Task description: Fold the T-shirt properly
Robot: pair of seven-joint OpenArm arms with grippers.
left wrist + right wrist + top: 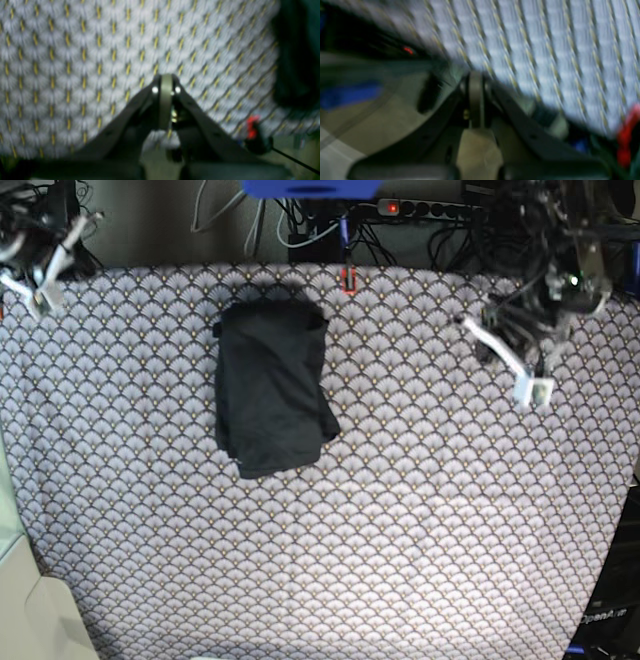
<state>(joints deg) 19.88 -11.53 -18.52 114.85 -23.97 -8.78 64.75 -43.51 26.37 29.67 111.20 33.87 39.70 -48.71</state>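
The black T-shirt [270, 385] lies folded into a rough upright rectangle on the patterned tablecloth [400, 530], left of centre near the far edge. My left gripper [530, 390] hovers over the cloth at the right, well away from the shirt; its wrist view shows the fingers [166, 82] pressed together with nothing between them. A dark blurred mass [297, 55] fills that view's right edge; I cannot tell whether it is the shirt. My right gripper [40, 295] hangs at the far left corner, shut and empty [476, 75] above the table edge.
A red clip [347, 278] sits on the far table edge just right of the shirt. Behind it are a power strip [420, 208], cables and a blue object [310, 188]. Pale floor [370, 130] shows beyond the table's left edge.
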